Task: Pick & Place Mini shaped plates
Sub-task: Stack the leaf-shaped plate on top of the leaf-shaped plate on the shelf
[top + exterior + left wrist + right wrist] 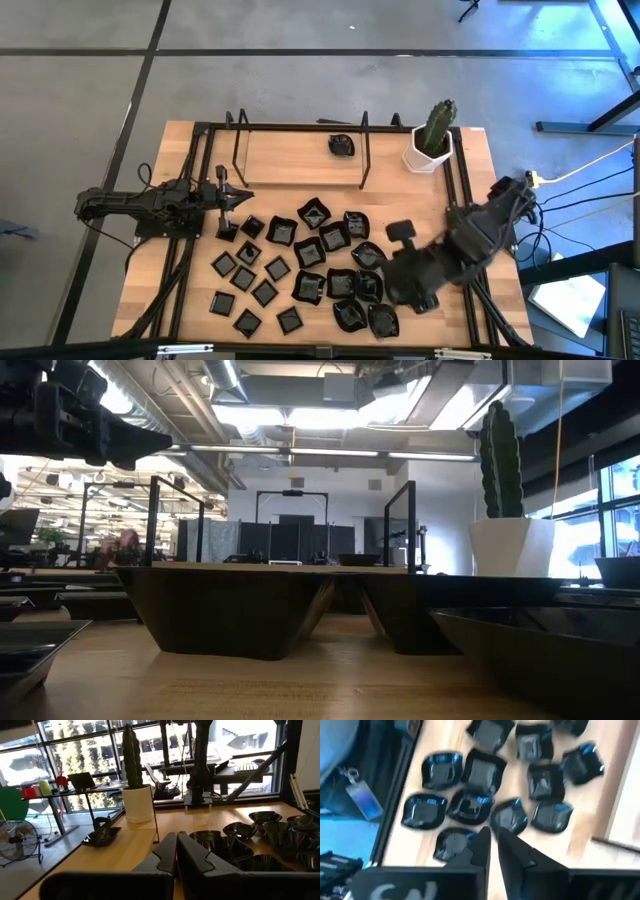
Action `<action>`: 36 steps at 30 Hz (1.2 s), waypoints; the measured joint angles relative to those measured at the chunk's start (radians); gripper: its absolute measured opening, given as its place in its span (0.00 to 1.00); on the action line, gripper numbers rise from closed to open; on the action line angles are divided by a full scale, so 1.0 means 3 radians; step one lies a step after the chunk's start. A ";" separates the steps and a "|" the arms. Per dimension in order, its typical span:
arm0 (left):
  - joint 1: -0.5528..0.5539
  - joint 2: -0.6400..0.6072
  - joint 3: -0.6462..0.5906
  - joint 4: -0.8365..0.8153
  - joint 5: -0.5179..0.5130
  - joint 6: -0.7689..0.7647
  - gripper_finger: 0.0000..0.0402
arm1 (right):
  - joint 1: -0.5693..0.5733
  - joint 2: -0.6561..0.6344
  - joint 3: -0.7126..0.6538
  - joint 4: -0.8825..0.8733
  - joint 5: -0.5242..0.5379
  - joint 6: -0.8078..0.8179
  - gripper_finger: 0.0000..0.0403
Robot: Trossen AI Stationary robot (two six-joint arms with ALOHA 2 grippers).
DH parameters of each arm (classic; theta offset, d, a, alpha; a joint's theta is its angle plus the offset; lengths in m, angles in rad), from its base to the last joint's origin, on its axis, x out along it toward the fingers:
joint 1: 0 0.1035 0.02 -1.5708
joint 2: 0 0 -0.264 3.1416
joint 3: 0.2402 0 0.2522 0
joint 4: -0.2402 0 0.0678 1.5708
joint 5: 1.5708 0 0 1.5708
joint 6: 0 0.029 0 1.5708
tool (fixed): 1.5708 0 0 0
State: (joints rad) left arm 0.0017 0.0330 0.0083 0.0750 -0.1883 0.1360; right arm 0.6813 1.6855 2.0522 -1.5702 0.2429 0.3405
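Many mini shaped plates, small glossy black dishes, lie spread over the near half of the wooden table; the low view shows several up close. One more plate sits on the raised board at the far side. My right gripper hovers above the near-right cluster of plates, pointing steeply down, shut, with nothing between its fingers; the high view shows it blurred. My left gripper waits at the table's left, level and shut.
A white pot with a cactus stands at the far right corner. A black metal rack frames the raised board. Black rails run along the table's sides. Bare wood lies at the near left.
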 joint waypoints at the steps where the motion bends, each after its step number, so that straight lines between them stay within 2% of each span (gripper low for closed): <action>1: 0.0000 0.0000 0.0000 0.0000 0.0000 0.0016 0.02 | 0.0058 -0.0033 -0.0127 0.0004 -0.0001 0.0048 0.12; 7: 0.0000 0.0000 0.0000 0.0004 -0.0001 0.0024 0.03 | 0.0300 -0.0046 -0.0986 0.0076 0.0164 0.0498 0.22; 13: 0.0000 0.0000 0.0001 0.0011 -0.0001 0.0028 0.02 | 0.0360 -0.0044 -0.1819 0.0371 0.0157 0.0784 0.30; 17: 0.0000 0.0000 0.0000 0.0011 -0.0001 0.0028 0.02 | 0.0359 -0.0043 -0.2184 0.0573 0.0235 0.0913 0.34; 25: 0.0000 0.0000 0.0000 0.0011 -0.0003 0.0028 0.03 | 0.0259 -0.0107 -0.2639 0.1008 0.0289 0.0838 0.45; 36: 0.0000 0.0000 0.0001 0.0011 -0.0003 0.0028 0.03 | 0.0204 -0.0196 -0.2779 0.1584 -0.0129 0.1322 0.55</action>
State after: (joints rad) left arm 0.0017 0.0329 0.0086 0.0784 -0.1890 0.1444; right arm 0.7425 1.6268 1.2186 -1.0951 0.2043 0.7371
